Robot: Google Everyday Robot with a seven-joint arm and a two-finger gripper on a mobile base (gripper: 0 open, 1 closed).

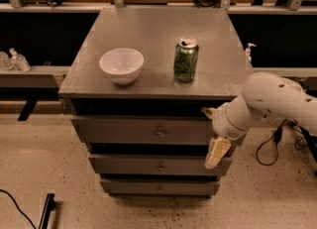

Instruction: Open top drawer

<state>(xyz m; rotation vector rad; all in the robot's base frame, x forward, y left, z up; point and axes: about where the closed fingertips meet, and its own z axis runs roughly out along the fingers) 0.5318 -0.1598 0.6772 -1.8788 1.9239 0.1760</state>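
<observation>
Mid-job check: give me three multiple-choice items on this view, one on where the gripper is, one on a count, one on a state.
1. Where is the gripper?
A) resting on the floor
B) in front of the right end of the top drawer
C) out of view

2. How many drawer fronts does the cabinet show?
A) two
B) three
C) four

3. How is the green can placed?
A) upright
B) on its side
C) crushed flat

Answers:
1 B: the gripper is at the top drawer's front, well right of its knob.
2 B: three grey fronts are stacked below the cabinet's top, each with one central knob.
3 A: the green can stands on its base on the cabinet's top, right of the white bowl.
</observation>
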